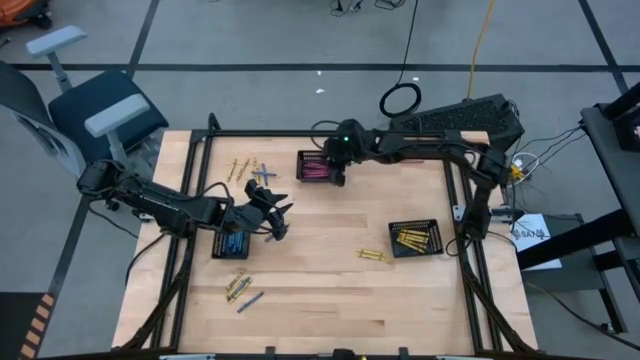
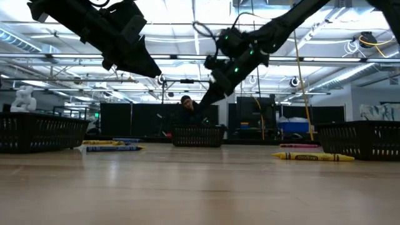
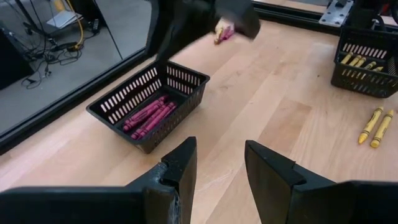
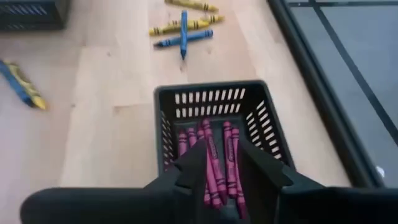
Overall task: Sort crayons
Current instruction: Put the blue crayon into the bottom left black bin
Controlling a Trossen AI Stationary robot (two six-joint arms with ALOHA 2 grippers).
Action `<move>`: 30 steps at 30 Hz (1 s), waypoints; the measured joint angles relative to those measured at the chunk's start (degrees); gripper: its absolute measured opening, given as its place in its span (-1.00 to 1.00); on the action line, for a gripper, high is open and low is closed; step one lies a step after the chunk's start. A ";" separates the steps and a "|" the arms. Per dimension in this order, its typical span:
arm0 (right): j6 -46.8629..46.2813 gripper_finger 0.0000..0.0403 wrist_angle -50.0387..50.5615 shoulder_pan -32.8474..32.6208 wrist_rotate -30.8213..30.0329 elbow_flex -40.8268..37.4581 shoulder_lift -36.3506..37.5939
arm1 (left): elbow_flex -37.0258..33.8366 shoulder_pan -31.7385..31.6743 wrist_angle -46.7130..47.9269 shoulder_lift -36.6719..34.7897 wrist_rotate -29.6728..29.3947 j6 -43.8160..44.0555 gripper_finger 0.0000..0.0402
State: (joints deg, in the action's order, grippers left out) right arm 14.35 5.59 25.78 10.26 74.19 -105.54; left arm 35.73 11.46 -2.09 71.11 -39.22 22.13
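The right gripper (image 1: 336, 172) hangs directly over the basket of pink crayons (image 4: 214, 118), its 2 fingers parted with nothing pinched between them; in the right wrist view the pink crayons (image 4: 217, 163) lie in the gap below the fingers. That fits a drop into this basket, since each colour has its own bin.

The left gripper (image 1: 274, 212) hovers above the wood with its fingers spread and empty, just beside the basket of blue crayons (image 1: 231, 244). It looks to be waiting for its next pick.

Loose crayons remain: a crossed heap of yellow and blue ones (image 1: 252, 171) beyond the left gripper toward the table's far edge, another small group (image 1: 241, 289) nearer the front edge, and 2 yellow crayons (image 1: 374, 256) just outside the basket of yellow crayons (image 1: 414, 238), well apart from the right gripper.

The baskets are rigid black plastic, rectangular, with slotted walls. The crayons are thin paper-wrapped sticks that would likely roll on the smooth, pale wooden table (image 1: 330, 310). The pink ones lie roughly parallel along their basket's length.
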 joint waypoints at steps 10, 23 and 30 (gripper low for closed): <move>-8.07 -0.96 -19.85 -8.88 0.17 -21.27 12.23 | 0.00 2.87 0.01 0.02 -0.02 0.00 -0.33; -19.53 -1.00 -54.42 -26.85 -12.37 -48.30 24.13 | 0.00 3.96 -0.61 0.02 -0.28 0.04 -0.33; -19.21 -0.99 -53.64 -32.77 -19.47 -52.55 28.30 | 0.00 3.96 -0.55 0.02 -0.75 1.49 -0.33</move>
State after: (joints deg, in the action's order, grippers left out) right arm -4.86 -48.06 -6.99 -9.21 21.64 -77.24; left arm 35.73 15.42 -2.63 71.13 -39.97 23.62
